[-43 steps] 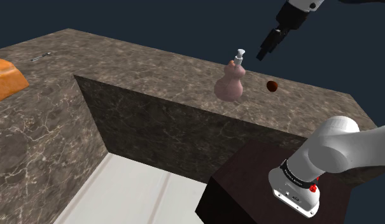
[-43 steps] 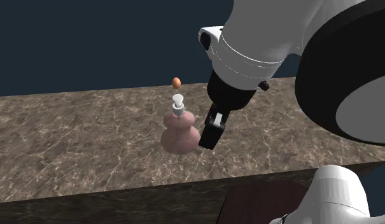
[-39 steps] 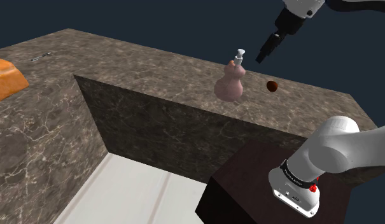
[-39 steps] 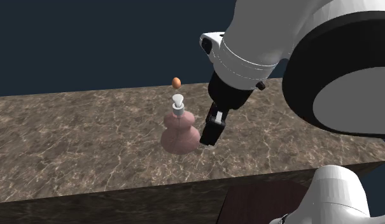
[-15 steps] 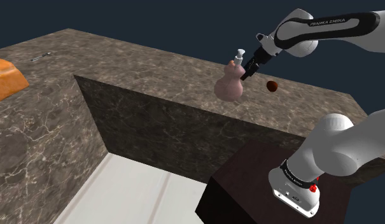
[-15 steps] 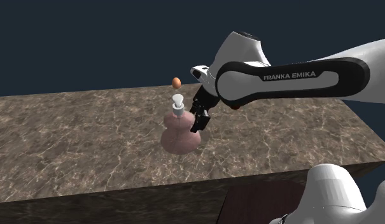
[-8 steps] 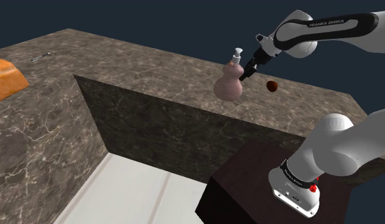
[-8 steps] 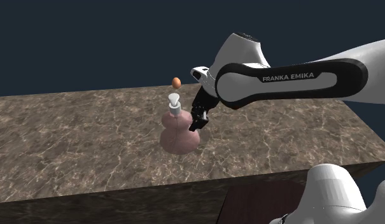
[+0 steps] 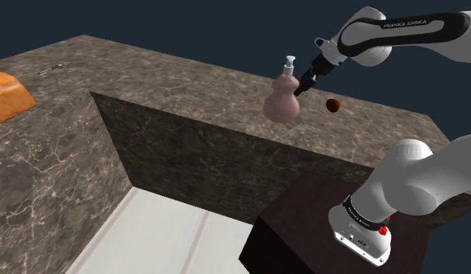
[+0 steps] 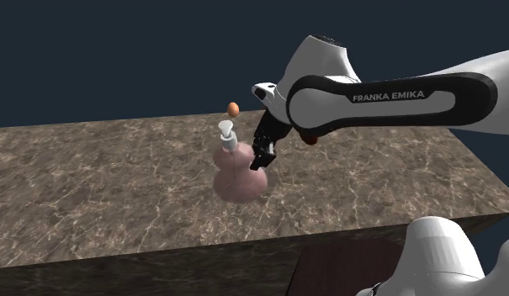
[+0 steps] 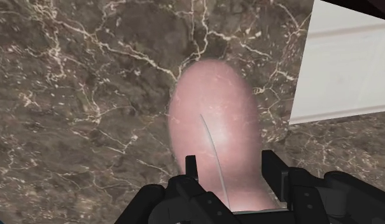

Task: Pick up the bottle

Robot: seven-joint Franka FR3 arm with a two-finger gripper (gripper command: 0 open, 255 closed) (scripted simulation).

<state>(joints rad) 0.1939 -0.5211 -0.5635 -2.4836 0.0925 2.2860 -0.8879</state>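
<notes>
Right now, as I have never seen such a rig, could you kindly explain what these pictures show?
This is a white robot arm mounted on a dark box stand. Two pictures come from cameras set around it. The third comes from a camera on its hand, looking along the black end effector. A small round brownish object lies on the brown marbled counter. The end effector's fingers clasp the upper part of a pink gourd-shaped bottle with a white pump. I cannot tell whether it is lifted.

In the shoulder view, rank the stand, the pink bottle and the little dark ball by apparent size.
Largest is the stand, though it is nearest the camera; then the pink bottle; smallest, the dark ball.
</notes>
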